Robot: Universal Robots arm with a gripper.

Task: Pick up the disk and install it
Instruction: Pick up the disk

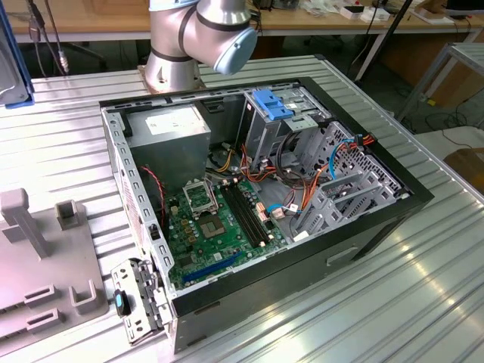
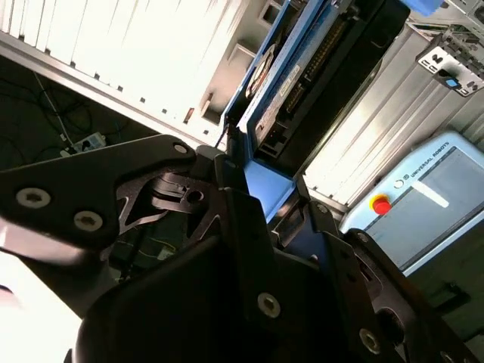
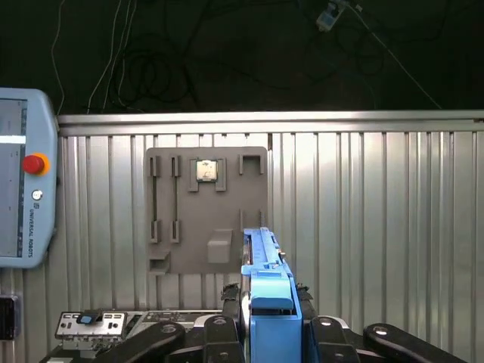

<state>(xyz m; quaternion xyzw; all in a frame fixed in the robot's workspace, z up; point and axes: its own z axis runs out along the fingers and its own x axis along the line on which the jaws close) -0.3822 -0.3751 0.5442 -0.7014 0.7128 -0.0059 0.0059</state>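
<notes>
My gripper (image 3: 270,318) is shut on the disk (image 3: 261,249), a flat drive in a blue carrier seen edge-on between the two black fingers (image 3: 231,302). In the second wrist view the disk (image 2: 302,83) shows its dark body, connector pins and white label, with the gripper (image 2: 265,189) clamping the blue end of the carrier. It hangs in the air above the ribbed metal table (image 3: 363,212). In the exterior view the open computer case (image 1: 257,189) lies on its side, with a drive cage (image 1: 340,181) at the exterior view's right.
Inside the case are a grey power-supply box (image 1: 166,128), a green motherboard (image 1: 219,219), loose cables and a light-blue latch (image 1: 276,102). A grey fixture plate (image 3: 208,208) holds a small chip. A teach pendant (image 3: 23,189) and a metal bracket (image 1: 140,299) lie on the table.
</notes>
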